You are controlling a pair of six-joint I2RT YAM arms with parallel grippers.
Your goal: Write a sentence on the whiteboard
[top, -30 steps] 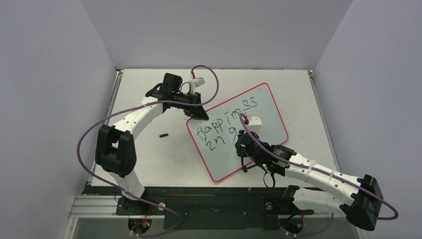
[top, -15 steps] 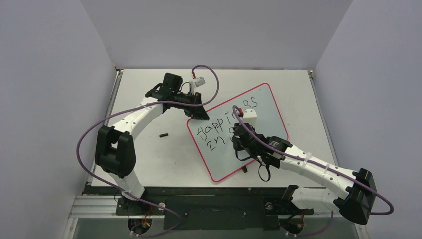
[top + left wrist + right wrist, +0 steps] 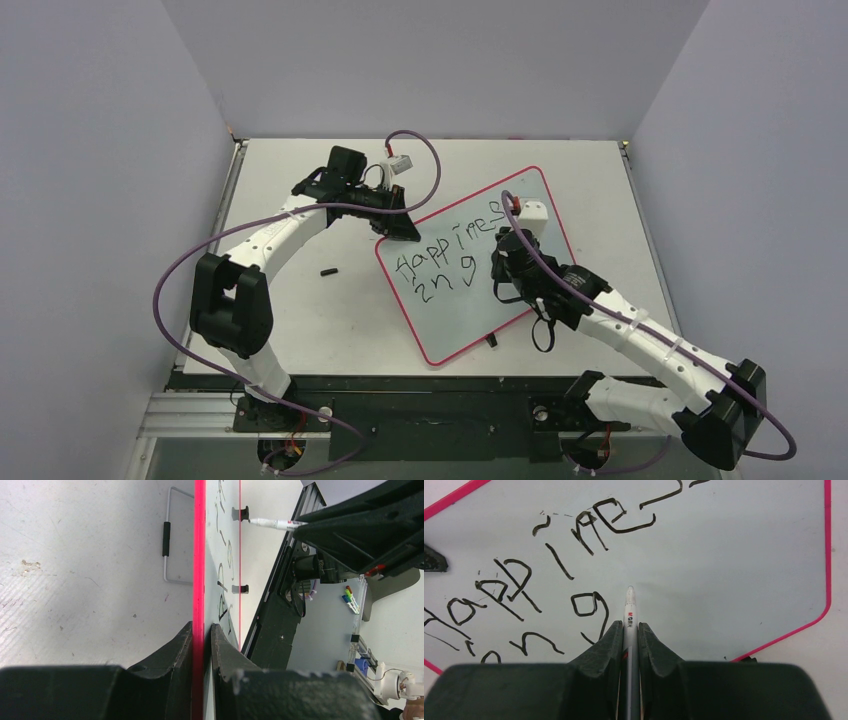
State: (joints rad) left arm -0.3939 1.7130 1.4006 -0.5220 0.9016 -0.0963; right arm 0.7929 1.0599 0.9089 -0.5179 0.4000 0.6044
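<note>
Step in hand: writing, mid-sentence, second line. The whiteboard (image 3: 450, 320) is held up off the table (image 3: 330, 320), right of centre and turned at a slant. The left gripper (image 3: 201, 627) is pinched tight on its red rim at the far-left corner, so the board is held for writing. The right gripper (image 3: 630, 625) is pressed together on a marker (image 3: 630, 605), whose tip points down at bare board just right of the "g". I can't tell from either view whether the tip touches the surface or sits a hair above it.

The sentence (image 3: 425, 262) so far is a top line of roughly "Happines", its end partly hidden under the right arm in the top view, and below it "in g". It looks about two thirds done, though that's a guess since the full wording isn't given. A small black piece (image 3: 327, 270), maybe a cap, lies on the table left of the board, apart from it.

The next move calls for setting the tip down just right of the "g" and drawing the next letter on the same slanted baseline. It needs light, steady pressure, with the left clamp holding so the board doesn't slide. Plenty of blank board remains on the right before the rim.
</note>
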